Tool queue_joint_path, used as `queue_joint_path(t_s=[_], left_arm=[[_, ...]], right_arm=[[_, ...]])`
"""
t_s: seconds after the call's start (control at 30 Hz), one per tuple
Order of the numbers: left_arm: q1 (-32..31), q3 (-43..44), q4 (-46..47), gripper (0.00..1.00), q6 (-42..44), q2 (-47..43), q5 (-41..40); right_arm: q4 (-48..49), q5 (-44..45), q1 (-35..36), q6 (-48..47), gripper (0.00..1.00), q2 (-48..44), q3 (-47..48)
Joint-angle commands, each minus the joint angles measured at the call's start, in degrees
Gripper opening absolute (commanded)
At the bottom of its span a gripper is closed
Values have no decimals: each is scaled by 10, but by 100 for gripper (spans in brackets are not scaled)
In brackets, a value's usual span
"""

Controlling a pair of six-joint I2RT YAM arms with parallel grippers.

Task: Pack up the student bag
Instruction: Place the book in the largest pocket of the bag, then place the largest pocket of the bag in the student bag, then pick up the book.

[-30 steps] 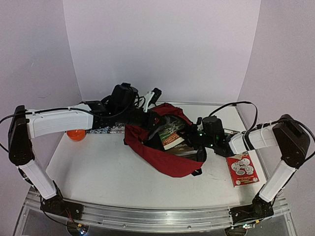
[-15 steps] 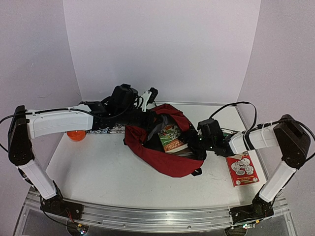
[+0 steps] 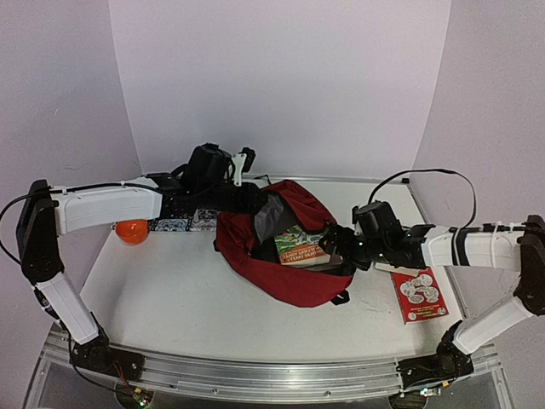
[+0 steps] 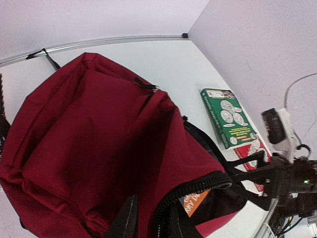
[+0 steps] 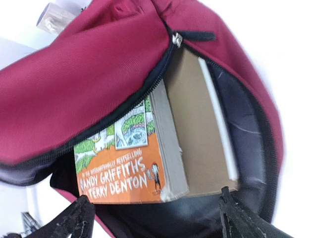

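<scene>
The student bag lies in the middle of the table, its mouth toward the right arm. My left gripper is at the bag's far upper rim, which stands raised. In the left wrist view its fingers stand a little apart astride the zip rim of the bag; whether they still pinch it does not show. Inside the bag an orange-covered book lies beside a tan pad. My right gripper is open at the mouth, the book's near end just ahead of its empty fingers.
An orange bowl and a patterned flat item lie behind the left forearm. A red booklet lies right of the bag under the right arm, with a green booklet beyond it. White walls close the table's back and sides.
My right gripper has opened and let go of the orange book, which has dropped lower into the bag, and the right arm has stretched out lower. My left fingers have parted slightly.
</scene>
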Motion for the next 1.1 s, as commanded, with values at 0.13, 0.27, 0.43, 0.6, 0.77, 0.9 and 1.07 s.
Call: queue_joint_path(t_s=[0.13, 0.27, 0.43, 0.6, 0.77, 0.9, 1.07], left_arm=[[38, -19, 3, 37, -22, 11, -23], [57, -38, 2, 49, -33, -1, -22], [68, -58, -1, 67, -31, -33, -6], [68, -72, -20, 81, -19, -87, -8], [73, -83, -62, 92, -23, -137, -37], [87, -93, -102, 95, -28, -161, -65], [118, -131, -117, 96, -35, -191, -57]], right_arm=[[-118, 50, -52, -65, 96, -123, -27], [-112, 44, -97, -44, 98, -179, -77], [-47, 40, -133, 16, 98, -219, -145], [1, 43, -154, 65, 98, -218, -180], [-19, 12, -225, 4, 98, -207, -156], [-66, -19, -287, -89, 98, -182, -109], [-91, -77, -384, -181, 98, -134, -61]])
